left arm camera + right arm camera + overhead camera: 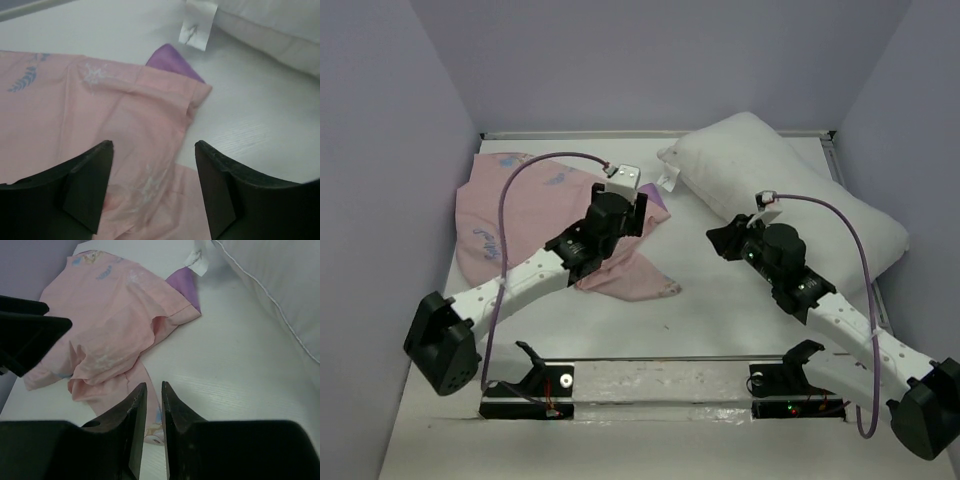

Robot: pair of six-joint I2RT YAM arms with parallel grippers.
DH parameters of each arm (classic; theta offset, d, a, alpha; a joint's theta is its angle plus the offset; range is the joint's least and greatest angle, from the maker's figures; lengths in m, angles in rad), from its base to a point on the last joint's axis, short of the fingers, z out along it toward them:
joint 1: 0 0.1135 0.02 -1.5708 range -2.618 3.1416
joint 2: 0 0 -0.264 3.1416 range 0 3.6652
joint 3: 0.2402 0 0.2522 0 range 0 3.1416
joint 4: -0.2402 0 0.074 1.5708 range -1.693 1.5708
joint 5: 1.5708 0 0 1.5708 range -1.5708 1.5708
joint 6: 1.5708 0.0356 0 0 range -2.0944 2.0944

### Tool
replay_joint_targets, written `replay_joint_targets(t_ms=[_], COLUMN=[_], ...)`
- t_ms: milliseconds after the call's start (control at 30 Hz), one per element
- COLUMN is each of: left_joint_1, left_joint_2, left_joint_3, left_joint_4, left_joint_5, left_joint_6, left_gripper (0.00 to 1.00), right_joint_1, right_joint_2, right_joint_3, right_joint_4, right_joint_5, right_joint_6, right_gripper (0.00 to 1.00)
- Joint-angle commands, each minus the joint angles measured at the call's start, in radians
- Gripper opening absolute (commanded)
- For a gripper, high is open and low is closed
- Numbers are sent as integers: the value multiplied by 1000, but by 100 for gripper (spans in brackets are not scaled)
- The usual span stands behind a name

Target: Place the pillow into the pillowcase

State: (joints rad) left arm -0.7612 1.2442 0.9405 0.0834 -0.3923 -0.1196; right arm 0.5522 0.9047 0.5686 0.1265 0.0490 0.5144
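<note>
Top external, white table [720,300], lilac walls [650,60]

- White table [720,310] with faint wood grain, evenly lit, soft shadows only.
- Plain lavender walls [650,60] enclose it at back and both sides.
- Clear strip [660,378] runs along the near edge between two black mounts.
</note>
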Motion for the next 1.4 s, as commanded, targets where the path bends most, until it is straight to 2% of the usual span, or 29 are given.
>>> replay_joint_targets(t_ms=[0,100,300,500,733,833,867,900,967,1033,1133,1167,1267,1367], left_joint_1=[-39,-38,-35,-10,22,26,28,30,37,43,51,53,54,54], left_joint_2=[135,243,533,667,715,721,721,718,689,661,598,592,569,541], left_joint_3=[70,93,248,369,385,379,376,371,354,353,383,397,443,468], left_joint_4=[-24,44,65,76,102,107,107,111,127,127,98,86,41,18], left_joint_5=[-227,-223,-197,-165,-161,-152,-154,-152,-119,-76,27,47,134,214], left_joint_6=[155,198,212,195,207,224,227,224,221,207,187,179,153,126], left_gripper=[80,81,81,77,50,32,19,12,1,0,0,0,0,0], right_joint_1=[-37,-46,-46,-55,-55,-55,-55,-55,-55,-55,-55,-55,-55,-43], right_joint_2=[-27,-39,-69,-92,-93,-78,-70,-64,-44,-9,107,134,229,344], right_joint_3=[-22,-32,-44,-47,-42,-36,-35,-35,-35,-27,11,11,0,25], right_joint_4=[-14,-14,-21,-24,-18,-16,-11,-10,10,31,70,138,304,424], right_joint_5=[11,-18,-28,-41,-83,-84,-87,-90,-101,-119,-237,-254,-284,-299], right_joint_6=[-13,-5,-1,-1,3,4,7,10,15,13,24,59,136,197], right_gripper=[25,27,28,28,28,28,28,28,32,38,47,50,52,45])
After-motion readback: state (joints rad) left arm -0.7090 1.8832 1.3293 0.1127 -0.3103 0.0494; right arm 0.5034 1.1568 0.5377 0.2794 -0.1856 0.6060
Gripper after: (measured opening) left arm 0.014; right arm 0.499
